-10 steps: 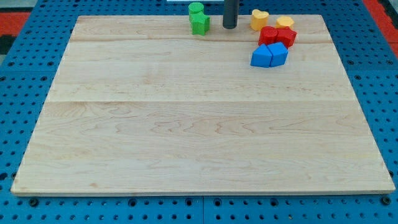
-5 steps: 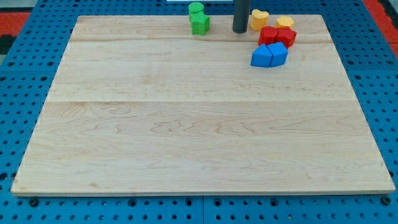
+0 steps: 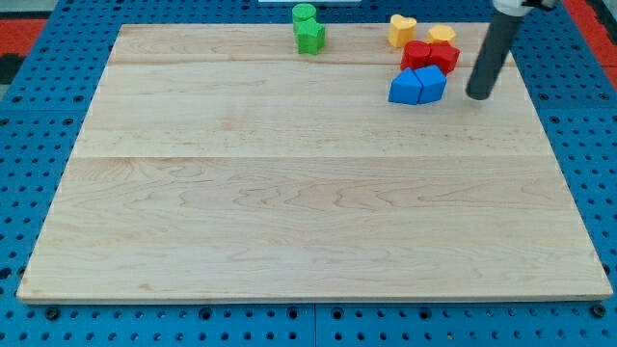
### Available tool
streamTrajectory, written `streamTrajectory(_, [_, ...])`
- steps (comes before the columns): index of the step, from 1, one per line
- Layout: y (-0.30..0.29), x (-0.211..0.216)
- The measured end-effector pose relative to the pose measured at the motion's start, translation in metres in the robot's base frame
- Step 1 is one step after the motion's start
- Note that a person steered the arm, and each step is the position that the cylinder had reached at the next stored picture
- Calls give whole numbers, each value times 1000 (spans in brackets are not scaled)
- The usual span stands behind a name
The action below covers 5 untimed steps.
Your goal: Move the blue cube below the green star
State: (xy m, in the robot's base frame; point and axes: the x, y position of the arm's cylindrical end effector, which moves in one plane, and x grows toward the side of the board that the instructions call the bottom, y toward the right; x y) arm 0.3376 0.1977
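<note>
Two blue blocks lie touching near the view's top right; the right one [image 3: 432, 83] looks like the cube, and the left one [image 3: 405, 88] has a shape I cannot make out. The green star [image 3: 309, 38] sits at the top edge, at the middle, far to the left of the blue pair. My tip [image 3: 479, 96] rests on the board just right of the blue cube, with a small gap between them. The rod leans up toward the view's top right.
A green cylinder [image 3: 304, 13] touches the star from above. Two red blocks [image 3: 416, 54] [image 3: 444, 56] sit directly above the blue pair. A yellow heart [image 3: 402, 30] and another yellow block [image 3: 442, 35] lie above the red ones. The wooden board [image 3: 289, 212] ends close to the right of my tip.
My tip has swung from the top edge, between the green star and the yellow heart, to the right side of the blue blocks. No block has moved.
</note>
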Motion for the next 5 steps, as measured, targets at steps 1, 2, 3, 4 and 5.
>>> streamTrajectory(1, [-45,-14])
streamTrajectory(2, [-47,-32])
streamTrajectory(3, [-123,-43])
streamTrajectory(4, [-188,-43])
streamTrajectory(5, [-182,-43])
